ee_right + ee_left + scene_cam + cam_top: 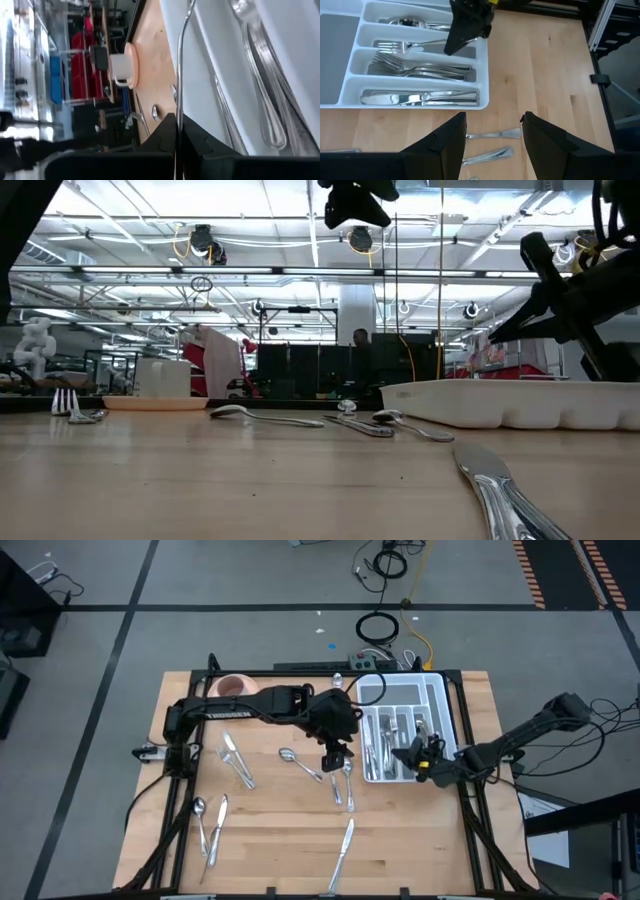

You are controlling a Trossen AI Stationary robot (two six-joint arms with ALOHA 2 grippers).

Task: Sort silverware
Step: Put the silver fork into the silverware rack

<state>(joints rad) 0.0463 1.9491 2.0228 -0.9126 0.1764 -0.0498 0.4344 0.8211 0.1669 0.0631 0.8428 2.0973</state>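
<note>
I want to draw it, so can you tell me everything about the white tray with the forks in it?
The white tray looks like smooth plastic, with long slots side by side and low walls. It lies flat on the wooden table, near the right edge. Shiny knives, forks and a spoon lie in separate slots; one wide slot looks empty. The right hand hangs over it, pinching a thin piece of silverware.

— How is the light?

— Bright and even from above. In the low view, ceiling lamps glare white and the arms go to black shapes.

— Shadows?

— Soft, short ones under the cutlery on the table.

— Focus?

— The nearest knife blurs; the tray washes out pale.
</note>
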